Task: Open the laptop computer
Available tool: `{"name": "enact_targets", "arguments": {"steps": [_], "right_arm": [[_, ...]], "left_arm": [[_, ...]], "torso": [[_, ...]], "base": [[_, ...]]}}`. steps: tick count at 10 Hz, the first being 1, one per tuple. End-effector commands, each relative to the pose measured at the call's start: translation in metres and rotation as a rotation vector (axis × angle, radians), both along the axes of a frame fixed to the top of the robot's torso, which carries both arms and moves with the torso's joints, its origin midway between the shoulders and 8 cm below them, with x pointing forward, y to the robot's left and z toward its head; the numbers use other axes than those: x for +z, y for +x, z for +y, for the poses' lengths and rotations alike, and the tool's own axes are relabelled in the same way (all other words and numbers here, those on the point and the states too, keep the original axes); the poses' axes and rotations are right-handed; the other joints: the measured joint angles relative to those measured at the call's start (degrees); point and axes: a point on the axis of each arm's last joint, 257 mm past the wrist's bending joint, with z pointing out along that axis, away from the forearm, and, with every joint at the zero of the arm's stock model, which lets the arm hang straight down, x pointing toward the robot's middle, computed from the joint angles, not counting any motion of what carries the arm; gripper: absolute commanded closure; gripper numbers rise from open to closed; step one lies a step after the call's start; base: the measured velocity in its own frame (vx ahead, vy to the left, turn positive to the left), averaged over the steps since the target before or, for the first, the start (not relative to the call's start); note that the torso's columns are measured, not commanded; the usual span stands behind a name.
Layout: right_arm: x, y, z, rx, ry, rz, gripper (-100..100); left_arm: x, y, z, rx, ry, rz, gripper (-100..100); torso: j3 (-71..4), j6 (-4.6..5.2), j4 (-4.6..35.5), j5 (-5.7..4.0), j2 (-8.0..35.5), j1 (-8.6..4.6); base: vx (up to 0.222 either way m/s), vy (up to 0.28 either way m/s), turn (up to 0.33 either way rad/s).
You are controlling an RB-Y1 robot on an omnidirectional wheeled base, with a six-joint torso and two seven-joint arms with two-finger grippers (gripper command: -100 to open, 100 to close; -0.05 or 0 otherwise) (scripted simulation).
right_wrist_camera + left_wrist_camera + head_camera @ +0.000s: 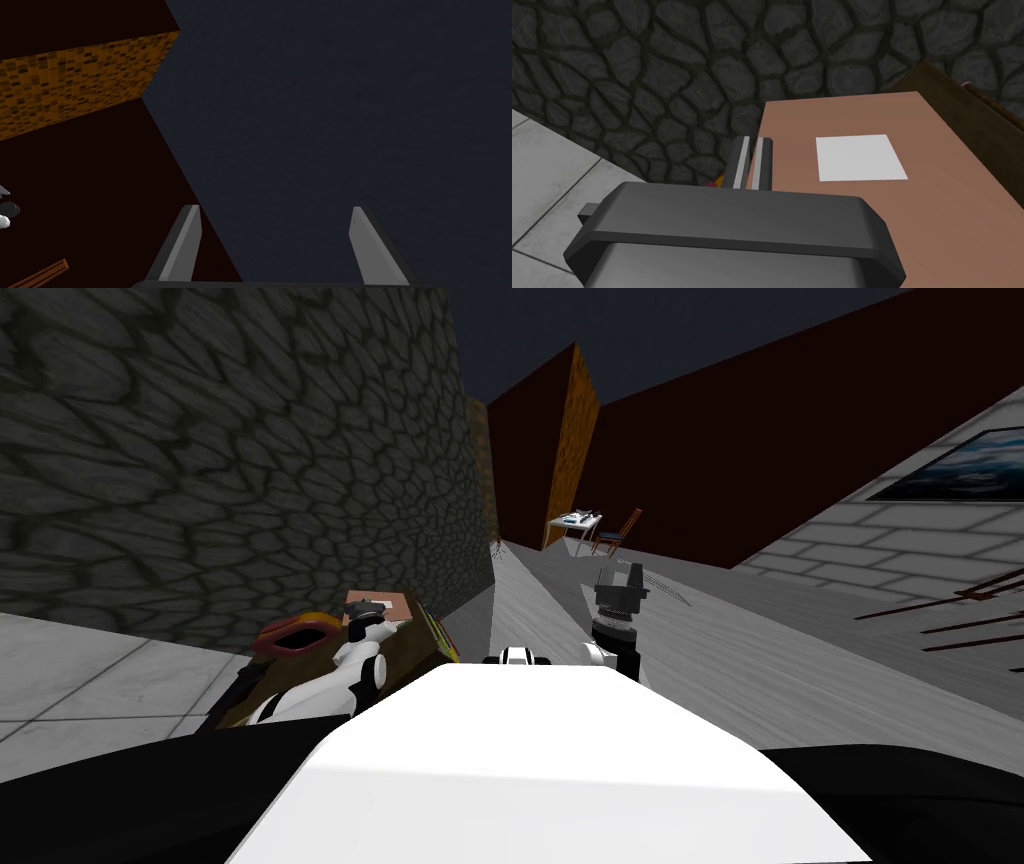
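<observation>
Resting left tool [753, 145] at side edge of closed laptop [837, 215] on dark bench [962, 105], blades together, probably placed to pry lid up. Right tool [275, 210] raised clear, blades apart, idle.

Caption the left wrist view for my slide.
Left end effector resting closed against the edge of a closed brown laptop, white square on its lid, before a cobblestone wall.

Left arm [352, 673] is extended forward and low on the left side, with the white forearm angled down. Left gripper [754, 145] is closed, fingers [743, 162] drawn together with only a sliver of gap. Right arm [617, 633] is held upright on the right side. Right gripper [275, 210] is pointed upward, blades spread wide apart.
</observation>
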Motion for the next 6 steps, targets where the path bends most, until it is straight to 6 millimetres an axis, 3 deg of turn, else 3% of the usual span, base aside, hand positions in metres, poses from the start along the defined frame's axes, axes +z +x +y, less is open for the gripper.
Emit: {"name": "enact_targets", "arguments": {"steps": [1, 6], "right_arm": [[0.000, 0.000, 0.000, 0.000, 0.000, 0.000, 0], [0.000, 0.000, 0.000, 0.000, 0.000, 0.000, 0]], "left_arm": [[-0.010, -0.005, -0.004, -0.009, 0.044, 0.062, -100], [-0.044, -0.020, -0.019, -0.048, 0.165, 0.244, -100]], "torso": [[0.1, 0.02, 0.0, 0.04, 0.1, 0.13], [0.2, 0.02, 0.1, 0.07, 0.3, 0.20]], "base": [[-0.028, 0.032, 0.015], [-0.039, 0.042, 0.047]]}}
